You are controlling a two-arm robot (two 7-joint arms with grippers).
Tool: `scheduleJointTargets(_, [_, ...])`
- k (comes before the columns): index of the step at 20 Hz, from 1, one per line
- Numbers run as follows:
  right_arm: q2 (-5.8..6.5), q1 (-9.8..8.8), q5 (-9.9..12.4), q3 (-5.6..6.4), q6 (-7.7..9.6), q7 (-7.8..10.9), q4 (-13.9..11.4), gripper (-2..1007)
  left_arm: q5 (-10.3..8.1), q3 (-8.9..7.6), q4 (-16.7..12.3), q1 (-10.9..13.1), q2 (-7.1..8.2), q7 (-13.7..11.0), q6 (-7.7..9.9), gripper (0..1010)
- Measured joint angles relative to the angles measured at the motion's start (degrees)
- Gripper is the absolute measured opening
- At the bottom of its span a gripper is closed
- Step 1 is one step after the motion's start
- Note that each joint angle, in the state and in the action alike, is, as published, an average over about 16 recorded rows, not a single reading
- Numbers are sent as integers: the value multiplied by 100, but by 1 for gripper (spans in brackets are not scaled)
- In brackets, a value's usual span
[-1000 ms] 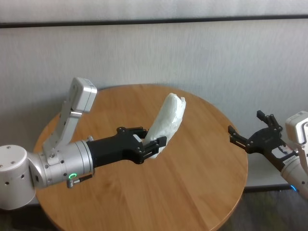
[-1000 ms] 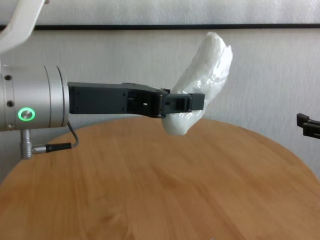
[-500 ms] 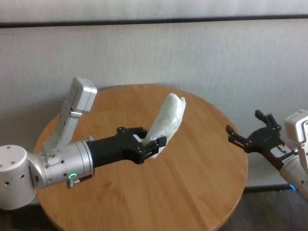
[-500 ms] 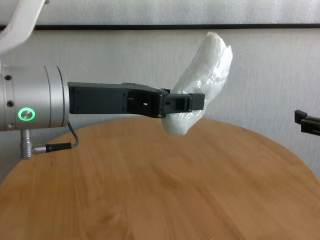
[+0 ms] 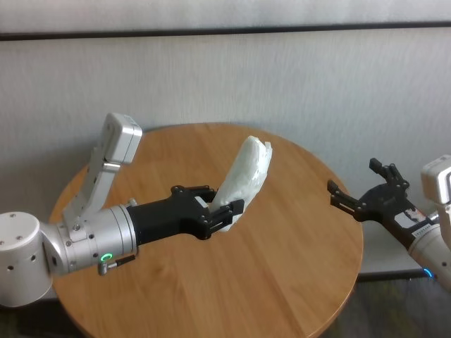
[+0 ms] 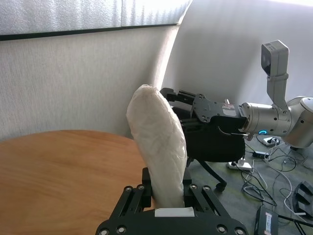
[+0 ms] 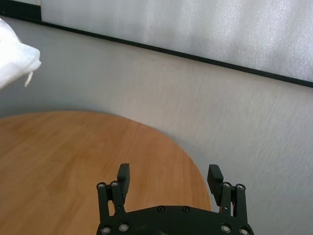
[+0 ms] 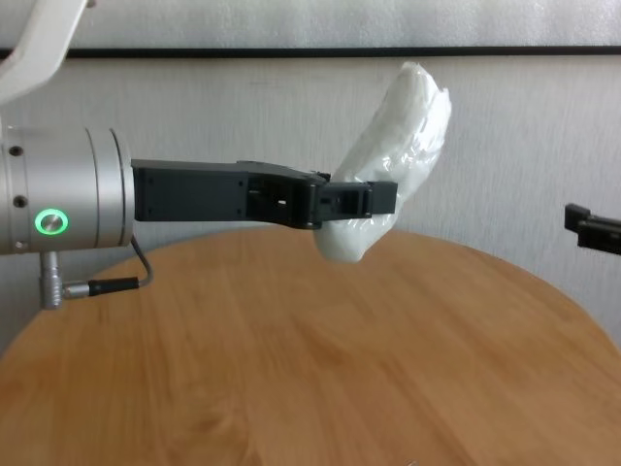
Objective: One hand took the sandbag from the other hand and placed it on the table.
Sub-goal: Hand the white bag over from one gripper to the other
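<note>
My left gripper [image 5: 220, 211] [image 8: 354, 199] [image 6: 168, 193], on the wrist with the green ring light, is shut on the lower end of the white sandbag [image 5: 248, 174] [image 8: 400, 146] [image 6: 159, 147]. It holds the bag tilted upward above the middle of the round wooden table [image 5: 282, 267] [image 8: 291, 369] [image 7: 58, 156]. My right gripper [image 5: 363, 191] [image 7: 168, 180] stands open and empty just past the table's right edge, apart from the bag. Its fingertip [image 8: 587, 228] shows at the right edge of the chest view, and a corner of the sandbag [image 7: 17, 58] shows in the right wrist view.
A light wall with a dark horizontal strip [image 5: 225, 32] runs behind the table. In the left wrist view, cables and a power strip [image 6: 266, 147] lie on the floor beyond the right arm [image 6: 264, 117].
My right gripper has edged left toward the table and the sandbag. The left gripper and the sandbag have stayed where they were.
</note>
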Motion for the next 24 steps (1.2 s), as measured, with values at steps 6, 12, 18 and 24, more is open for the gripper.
scheduleJointTargets(6, [-62,-77,210,119,117,225,-139,1001,0,0,0,0,0,0,0,360])
scheduleJointTargets(12, [-135,-140,483,235,254,489,-229,1001,0,0,0,0,0,0,0,361])
scheduleJointTargets(18, [-228,-184,912,389,493,837,-266,1001,0,0,0,0,0,0,0,360])
scheduleJointTargets(24, [-339,-190,1599,586,838,1196,-256,1001,0,0,0,0,0,0,0,360])
